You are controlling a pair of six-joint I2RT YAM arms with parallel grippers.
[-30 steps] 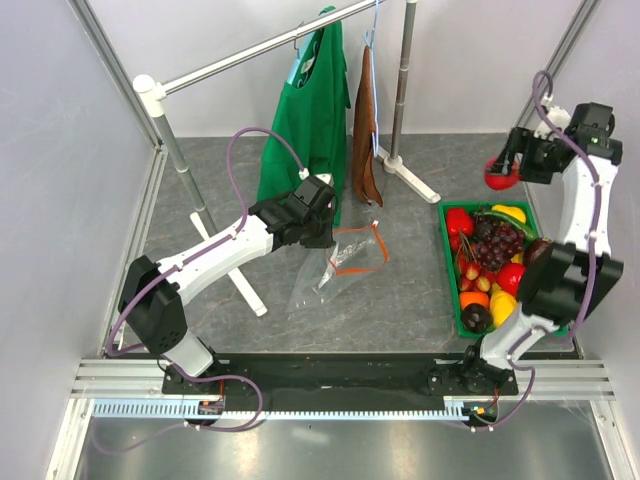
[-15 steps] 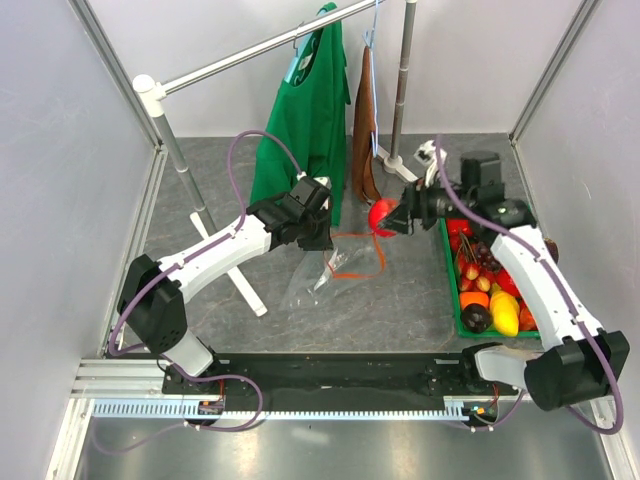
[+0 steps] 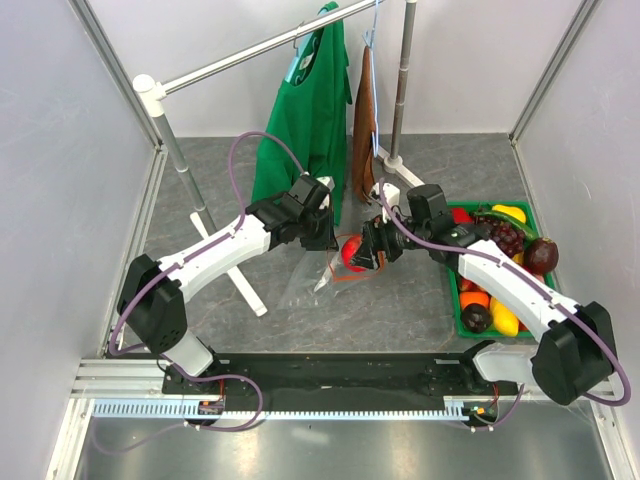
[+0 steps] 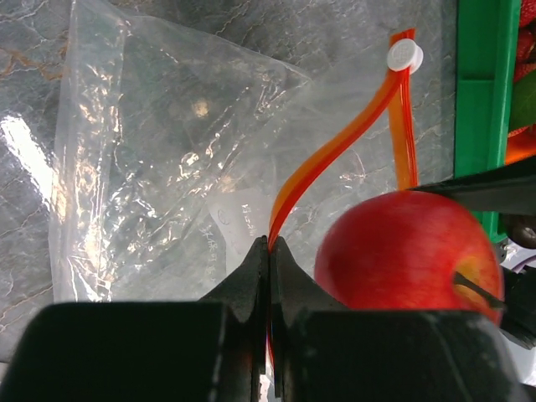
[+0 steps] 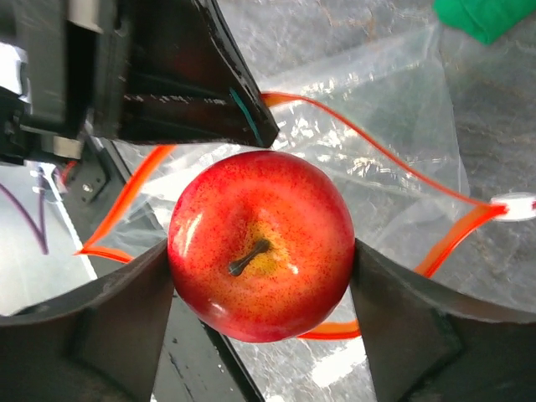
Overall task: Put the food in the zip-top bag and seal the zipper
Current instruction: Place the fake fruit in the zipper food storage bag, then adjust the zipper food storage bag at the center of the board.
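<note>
Grey marbled table (image 3: 420, 160), white walls (image 3: 60, 150). Left fingers (image 4: 249, 283) pinch zipper (image 4: 335, 151); right fingers (image 5: 126, 318) clasp red apple (image 5: 260, 243) above zip-top bag (image 4: 167, 167).

Soft, even light fills the top view. The desk (image 3: 400, 310) is lit flat, with only faint shadows beneath the arms, and the white walls are bright. In the left wrist view a white glare burns out part of the bag (image 4: 167, 151) near the left edge, while the left hand (image 4: 270, 251) in the foreground is black and out of focus. In the right wrist view the apple (image 5: 261, 244) is sharp, with small highlights. The right hand (image 5: 261, 251) is dark and soft at the fingers (image 5: 100, 327).
</note>
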